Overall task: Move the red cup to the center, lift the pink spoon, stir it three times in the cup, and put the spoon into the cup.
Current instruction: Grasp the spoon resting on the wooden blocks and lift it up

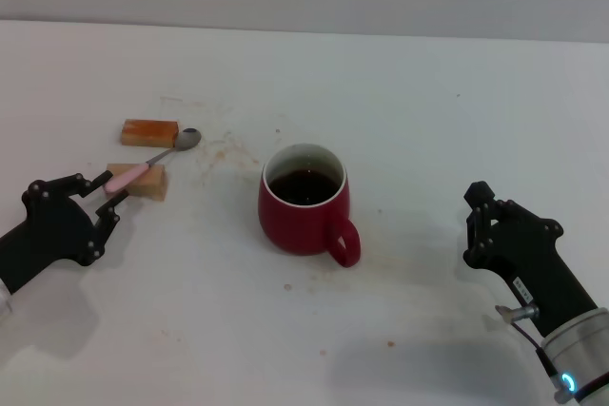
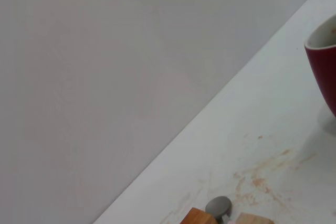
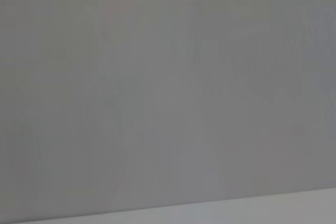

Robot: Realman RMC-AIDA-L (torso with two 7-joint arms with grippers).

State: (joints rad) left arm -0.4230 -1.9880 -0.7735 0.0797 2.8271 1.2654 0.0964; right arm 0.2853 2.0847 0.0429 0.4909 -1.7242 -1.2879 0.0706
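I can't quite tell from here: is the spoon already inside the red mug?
No. The pink spoon lies across a wooden block, apart from the red cup, with the left gripper at its handle.

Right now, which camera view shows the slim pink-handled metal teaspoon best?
The head view: the whole pink-handled teaspoon shows, propped on a tan wooden block, the left gripper at its handle end. The left wrist view catches only its grey bowl. The right wrist view shows none of it.

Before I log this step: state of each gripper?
Left gripper: open around the pink spoon handle.
Right gripper: closed, holding nothing.
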